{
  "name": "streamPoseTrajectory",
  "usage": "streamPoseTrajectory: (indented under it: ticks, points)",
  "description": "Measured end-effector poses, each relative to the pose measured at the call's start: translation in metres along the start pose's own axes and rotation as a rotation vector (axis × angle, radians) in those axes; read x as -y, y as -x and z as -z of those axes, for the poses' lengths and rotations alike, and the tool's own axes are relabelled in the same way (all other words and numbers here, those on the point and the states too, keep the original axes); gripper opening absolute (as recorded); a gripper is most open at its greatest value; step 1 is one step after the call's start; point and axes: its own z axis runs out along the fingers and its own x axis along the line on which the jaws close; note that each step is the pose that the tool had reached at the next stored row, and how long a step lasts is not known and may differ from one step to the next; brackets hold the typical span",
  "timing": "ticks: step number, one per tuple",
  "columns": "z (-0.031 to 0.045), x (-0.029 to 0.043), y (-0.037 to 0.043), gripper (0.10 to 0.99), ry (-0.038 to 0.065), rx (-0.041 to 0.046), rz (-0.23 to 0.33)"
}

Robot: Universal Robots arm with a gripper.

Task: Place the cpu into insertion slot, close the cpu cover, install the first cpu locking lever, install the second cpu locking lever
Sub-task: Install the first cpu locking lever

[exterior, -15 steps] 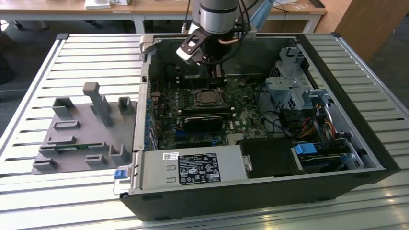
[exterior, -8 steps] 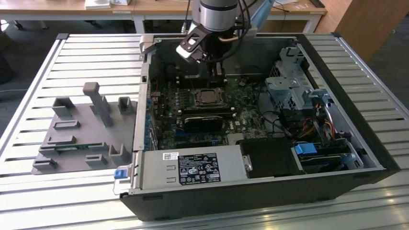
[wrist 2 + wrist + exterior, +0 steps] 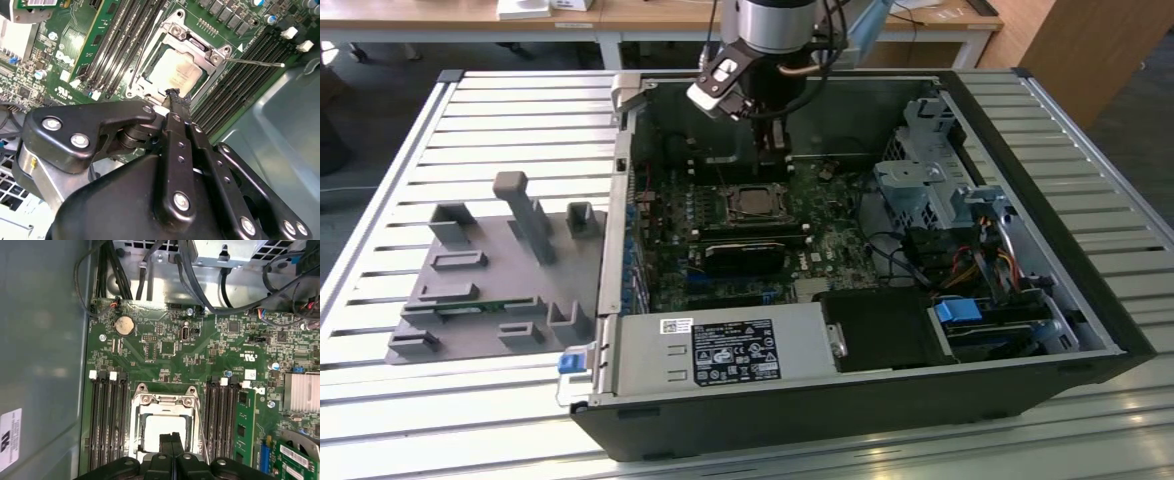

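Exterior view looks down on the whole case [image 3: 854, 410] — both wrist views close over the insertion slot [image 3: 137, 80] [image 3: 136, 420].

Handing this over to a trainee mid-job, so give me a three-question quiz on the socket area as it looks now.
1. True or false: the cpu sits in the insertion slot.
2. The cpu cover is: A) standing upright, B) lowered around the cpu, C) off the board.
3. Fill in: the tool, at the slot's edge, is ____ (open or shut).
Key: 1 true; 2 B; 3 shut.
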Motion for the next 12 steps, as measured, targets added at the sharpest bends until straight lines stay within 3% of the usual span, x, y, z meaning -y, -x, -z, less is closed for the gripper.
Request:
streamPoseTrajectory:
  ticks: [7, 12]
  points:
    - [0.0093, -0.0002, 0.0004, 0.106, 0.0, 0.001, 0.0]
    - [0.0101, -0.0003, 0.0004, 0.106, 0.001, 0.0015, 0.025]
